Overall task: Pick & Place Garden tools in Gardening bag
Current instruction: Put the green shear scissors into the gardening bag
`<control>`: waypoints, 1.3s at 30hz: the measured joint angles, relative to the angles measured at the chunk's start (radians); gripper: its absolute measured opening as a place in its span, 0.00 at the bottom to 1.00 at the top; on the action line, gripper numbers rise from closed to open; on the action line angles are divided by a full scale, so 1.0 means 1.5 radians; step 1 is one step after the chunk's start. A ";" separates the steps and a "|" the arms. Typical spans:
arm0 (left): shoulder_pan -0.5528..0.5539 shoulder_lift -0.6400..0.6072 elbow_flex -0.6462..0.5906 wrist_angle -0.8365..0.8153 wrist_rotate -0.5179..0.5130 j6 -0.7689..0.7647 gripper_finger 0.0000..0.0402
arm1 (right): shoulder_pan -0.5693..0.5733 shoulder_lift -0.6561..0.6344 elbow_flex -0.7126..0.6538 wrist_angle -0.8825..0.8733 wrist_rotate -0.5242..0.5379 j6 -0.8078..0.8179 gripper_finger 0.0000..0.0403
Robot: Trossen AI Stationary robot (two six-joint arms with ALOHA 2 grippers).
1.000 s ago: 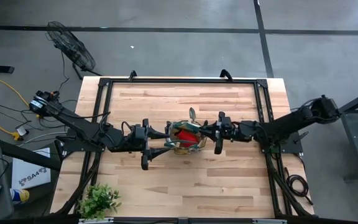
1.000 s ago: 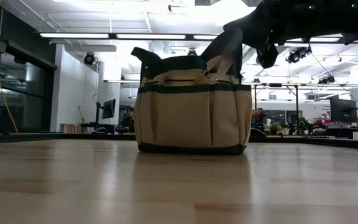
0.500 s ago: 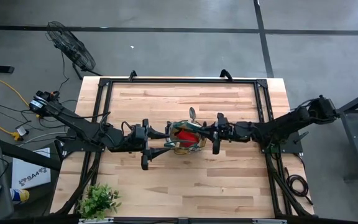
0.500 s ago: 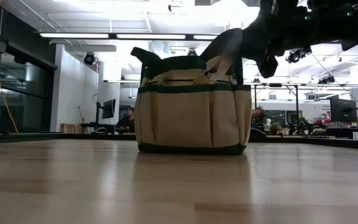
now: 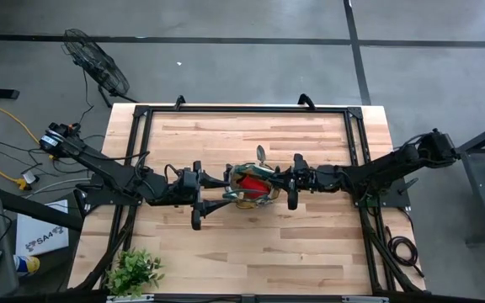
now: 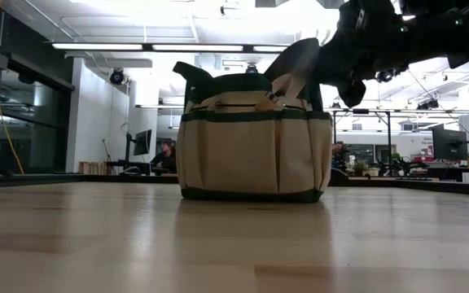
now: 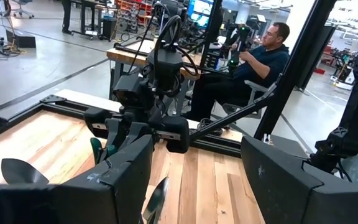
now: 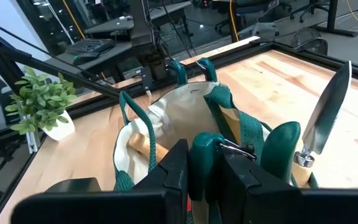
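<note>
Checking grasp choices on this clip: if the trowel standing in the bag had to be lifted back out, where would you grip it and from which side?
Grip the trowel at the narrow neck just below its blade, coming from above. It stands blade-up in the gardening bag, handle buried, so only the blade and neck are reachable. The right gripper, shut on a green handle, crowds that side.

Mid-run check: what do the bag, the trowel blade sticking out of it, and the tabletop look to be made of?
Gardening bag: apparently beige woven canvas, matte, with dark green webbing trim and stitched pockets.
Trowel blade: likely metal; grey, smooth, with a bright sheen along its edge.
Table: wood, probably butcher block; pale strips with grain show, and the low view shows a soft gloss.
</note>
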 joint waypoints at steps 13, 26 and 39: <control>0.000 0.000 0.000 0.000 0.000 0.000 0.60 | -0.004 0.000 0.000 0.002 0.003 0.000 0.18; 0.000 0.000 0.000 0.000 -0.001 0.000 0.60 | -0.004 -0.020 0.000 -0.007 -0.029 0.051 0.19; 0.000 0.000 0.000 -0.008 -0.001 0.000 0.60 | -0.004 -0.104 0.000 -0.093 -0.066 0.115 0.33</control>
